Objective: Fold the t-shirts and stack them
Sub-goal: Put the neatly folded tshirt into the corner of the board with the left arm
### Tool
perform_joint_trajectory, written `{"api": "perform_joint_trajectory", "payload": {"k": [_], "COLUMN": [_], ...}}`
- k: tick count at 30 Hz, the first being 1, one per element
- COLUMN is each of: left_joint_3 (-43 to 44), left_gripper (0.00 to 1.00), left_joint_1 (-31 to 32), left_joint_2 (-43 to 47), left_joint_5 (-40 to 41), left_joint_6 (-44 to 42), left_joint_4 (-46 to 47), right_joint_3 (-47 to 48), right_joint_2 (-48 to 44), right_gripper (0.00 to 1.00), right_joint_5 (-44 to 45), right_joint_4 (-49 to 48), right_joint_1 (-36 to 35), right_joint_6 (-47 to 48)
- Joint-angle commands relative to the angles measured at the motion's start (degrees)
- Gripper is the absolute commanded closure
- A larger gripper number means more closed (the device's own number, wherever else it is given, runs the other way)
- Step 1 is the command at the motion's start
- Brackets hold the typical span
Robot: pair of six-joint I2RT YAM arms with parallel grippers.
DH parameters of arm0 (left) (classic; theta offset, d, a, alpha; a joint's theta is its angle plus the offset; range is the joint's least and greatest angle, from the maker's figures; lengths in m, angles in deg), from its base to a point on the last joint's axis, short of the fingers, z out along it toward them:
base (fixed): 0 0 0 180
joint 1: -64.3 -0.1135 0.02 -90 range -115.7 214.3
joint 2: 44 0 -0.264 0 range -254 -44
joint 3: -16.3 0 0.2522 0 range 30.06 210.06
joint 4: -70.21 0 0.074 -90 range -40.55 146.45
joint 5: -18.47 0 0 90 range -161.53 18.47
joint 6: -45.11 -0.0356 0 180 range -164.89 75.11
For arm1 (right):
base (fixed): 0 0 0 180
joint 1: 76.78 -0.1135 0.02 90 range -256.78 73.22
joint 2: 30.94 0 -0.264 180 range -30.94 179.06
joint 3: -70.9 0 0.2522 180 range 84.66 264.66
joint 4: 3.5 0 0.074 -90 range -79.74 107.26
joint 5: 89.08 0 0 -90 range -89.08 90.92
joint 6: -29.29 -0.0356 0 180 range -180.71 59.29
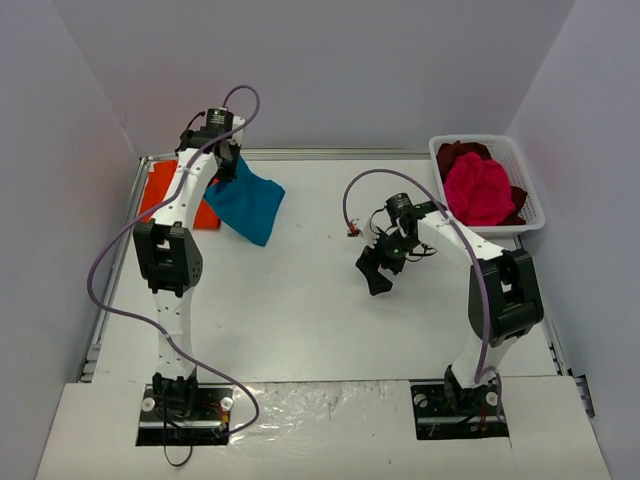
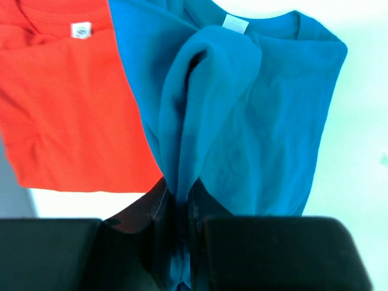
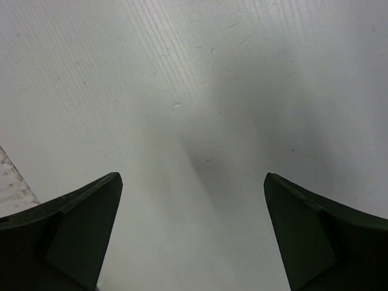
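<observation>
A teal-blue t-shirt [image 1: 250,204] hangs from my left gripper [image 1: 226,158] at the far left of the table. In the left wrist view the left gripper [image 2: 179,200] is shut on a bunched fold of that teal-blue t-shirt [image 2: 254,121]. A folded orange t-shirt [image 1: 162,190] lies flat under and beside it, and its neck label faces up on the orange t-shirt [image 2: 66,103]. A magenta-pink t-shirt [image 1: 478,188] and a dark red t-shirt [image 1: 458,153] sit crumpled in the basket. My right gripper [image 1: 377,272] hovers open above the bare table, right of centre, with nothing between its fingers [image 3: 85,212].
The white slotted basket [image 1: 531,202] stands at the far right corner. The table [image 1: 300,300] has a raised metal rim along its left and far edges. White walls close in on three sides. A purple cable loops from each arm.
</observation>
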Motion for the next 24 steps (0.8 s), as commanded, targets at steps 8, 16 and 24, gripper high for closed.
{"api": "perform_joint_trajectory", "payload": {"k": [8,16,24], "left_joint_3": [6.69,9.51,10.38], "left_gripper": [0.98,0.98,0.98], "left_joint_1": [-1.85,-5.36,-8.18], "left_joint_2": [2.75,2.48,2.83], "left_joint_5": [5.21,5.12,4.15], "left_joint_6": [-2.82,-4.49,-5.46], "left_joint_4": [0.18,-0.78,-1.4], "right_joint_3": [-0.77,-1.03,-1.12], "right_joint_2": [2.07,2.77,3.21], "right_gripper": [0.0,0.0,0.0], "right_joint_5": [-0.83,-0.3,0.49], "right_joint_4": [1.44,1.44,1.35], "right_joint_1": [0.06,0.06,0.06], "right_joint_6": [1.03,1.03,0.94]}}
